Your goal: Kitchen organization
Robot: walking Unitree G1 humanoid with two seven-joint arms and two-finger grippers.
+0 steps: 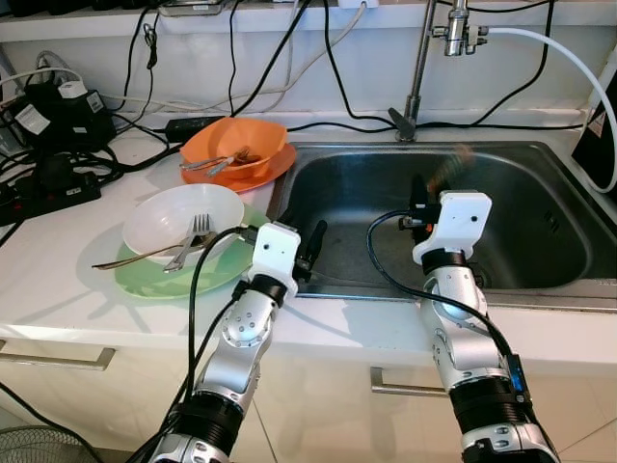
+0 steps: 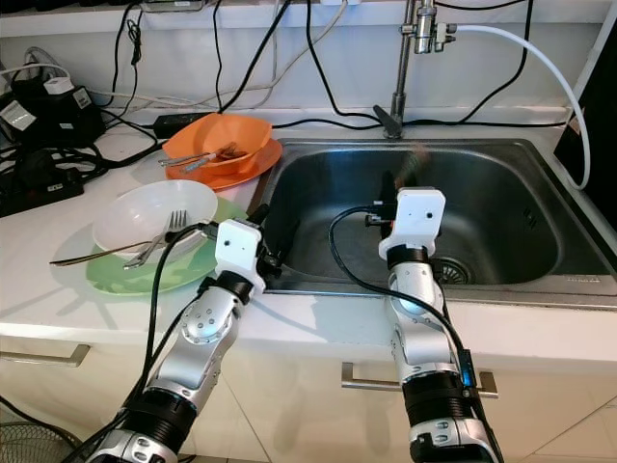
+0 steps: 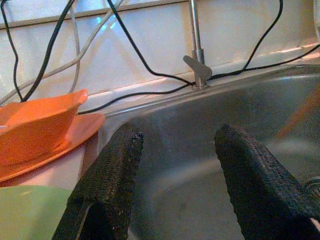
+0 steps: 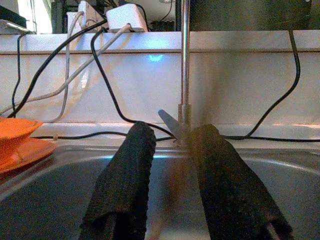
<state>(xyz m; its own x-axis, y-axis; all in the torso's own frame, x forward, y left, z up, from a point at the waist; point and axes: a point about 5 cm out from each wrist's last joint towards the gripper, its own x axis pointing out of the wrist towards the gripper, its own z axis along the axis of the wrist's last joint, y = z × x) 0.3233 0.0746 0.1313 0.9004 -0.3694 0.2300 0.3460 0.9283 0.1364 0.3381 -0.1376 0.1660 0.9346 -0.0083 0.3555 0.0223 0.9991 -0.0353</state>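
Note:
My right gripper [image 1: 421, 198] hangs over the steel sink [image 1: 521, 193], its fingers [image 4: 135, 170] slightly apart. A thin brown thing [image 1: 449, 166], too blurred to identify, shows just above and between them. At the sink's left rim is my left gripper [image 1: 310, 246], open and empty, pointing into the basin. To its left a white bowl [image 1: 169, 214] holding a fork [image 1: 198, 231] and a long utensil rests on a green plate [image 1: 145, 282]. Behind it an orange bowl [image 1: 236, 143] with cutlery sits on an orange plate [image 1: 241, 178].
The faucet [image 1: 416, 77] rises at the sink's back edge, and a white hose [image 1: 569, 58] curves off to the right. Black cables, power strips and adapters [image 1: 53, 145] crowd the back left of the white counter [image 1: 58, 289]. The drain [image 2: 450, 271] lies near my right wrist.

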